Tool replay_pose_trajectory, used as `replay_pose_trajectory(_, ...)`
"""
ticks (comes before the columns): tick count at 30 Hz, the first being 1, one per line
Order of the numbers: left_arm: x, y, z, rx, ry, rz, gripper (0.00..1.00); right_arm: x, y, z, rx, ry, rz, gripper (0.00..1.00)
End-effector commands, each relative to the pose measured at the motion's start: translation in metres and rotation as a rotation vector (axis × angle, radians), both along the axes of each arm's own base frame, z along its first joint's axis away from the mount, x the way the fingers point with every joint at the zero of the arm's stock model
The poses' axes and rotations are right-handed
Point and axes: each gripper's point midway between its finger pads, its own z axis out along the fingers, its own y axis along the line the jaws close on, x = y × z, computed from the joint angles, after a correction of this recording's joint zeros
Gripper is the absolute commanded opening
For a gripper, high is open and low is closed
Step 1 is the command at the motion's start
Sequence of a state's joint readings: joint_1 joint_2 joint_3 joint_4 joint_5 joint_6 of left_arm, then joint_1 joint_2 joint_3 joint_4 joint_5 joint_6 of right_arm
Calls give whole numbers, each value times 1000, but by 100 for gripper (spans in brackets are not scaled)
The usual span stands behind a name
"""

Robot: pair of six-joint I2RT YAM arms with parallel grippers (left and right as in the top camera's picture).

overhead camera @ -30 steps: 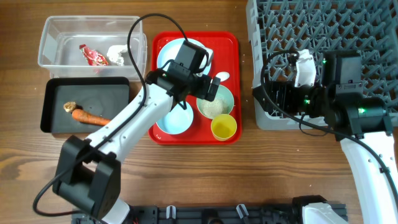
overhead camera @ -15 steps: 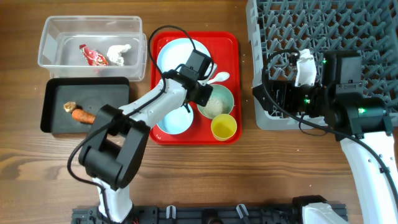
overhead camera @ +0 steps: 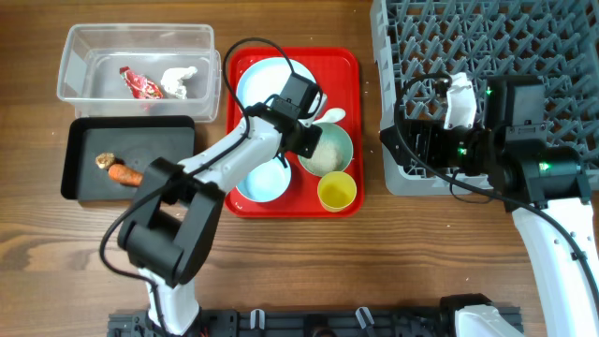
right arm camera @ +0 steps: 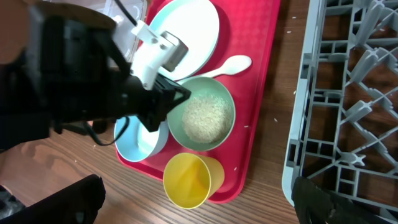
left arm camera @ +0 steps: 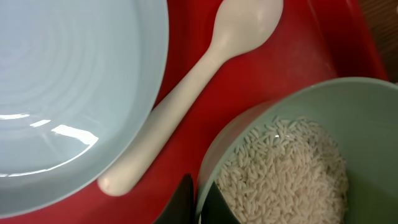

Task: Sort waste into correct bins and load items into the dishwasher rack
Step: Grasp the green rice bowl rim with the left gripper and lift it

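My left gripper [overhead camera: 301, 140] [left arm camera: 199, 205] is shut on the left rim of the pale green bowl [overhead camera: 339, 140] [left arm camera: 373, 118], one finger inside and one outside. White rice [overhead camera: 324, 161] [left arm camera: 286, 168] fills that bowl. The white spoon [overhead camera: 329, 116] [left arm camera: 205, 68] lies between it and the light blue plate [overhead camera: 270, 80] [left arm camera: 68, 81]. A light blue bowl [overhead camera: 264, 183] and a yellow cup [overhead camera: 337, 191] [right arm camera: 189, 177] also stand on the red tray [overhead camera: 354, 65]. My right gripper [overhead camera: 412, 142] [right arm camera: 198, 205] hangs open at the left edge of the grey dishwasher rack [overhead camera: 487, 56], holding nothing.
The clear tub [overhead camera: 75, 37] at the far left holds a red wrapper [overhead camera: 138, 84] and a white tissue [overhead camera: 178, 80]. In front of it the black tray [overhead camera: 150, 150] holds a carrot [overhead camera: 126, 174] and a brown scrap [overhead camera: 105, 161].
My left gripper dropped from above the plate to the green bowl's rim and closed on it. The right arm has not moved.
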State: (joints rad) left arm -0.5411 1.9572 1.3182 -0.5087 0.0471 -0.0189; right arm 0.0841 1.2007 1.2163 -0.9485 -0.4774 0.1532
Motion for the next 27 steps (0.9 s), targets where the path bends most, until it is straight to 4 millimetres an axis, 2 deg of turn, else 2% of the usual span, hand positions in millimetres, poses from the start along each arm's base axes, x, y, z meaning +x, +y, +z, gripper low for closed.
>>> replay_pose_trajectory(1,22,4,90,-114,-161,76,4,2,-1,-2,-2,6,-7,100)
replay_pose_trajectory(4,21,30,134,-153,-216,140,4,2,-1,-2,-3,5,-7,100)
replay_pose_trajectory(7,20,69,159,-125,-256,238,4,2,-1,-2,-3,5,-7,100)
replay_pose_trajectory(9,20,100,166,-66,-275,333,4,2,-1,-2,-3,4,-6,100)
replay_pose_trajectory(10,18,125,168,-9,-277,391,4,2,-1,-2,-3,3,-6,100)
replay_pose_trajectory(13,8,178,163,123,-247,512,4,3,0,-1,-3,-3,-6,100)
replay_pose_trajectory(15,3,221,163,248,-253,641,4,3,0,-1,-3,-4,-6,100)
replay_pose_trajectory(17,-1,266,172,376,-304,798,4,4,0,-1,-3,-6,-6,100)
replay_pose_trajectory(22,-2,318,189,488,-379,949,4,5,0,0,0,-9,-8,100)
replay_pose_trajectory(25,-2,341,194,508,-402,1009,4,5,0,0,0,-9,-7,100)
replay_pose_trajectory(27,-9,360,197,572,-391,1025,4,5,0,0,-3,-12,-6,100)
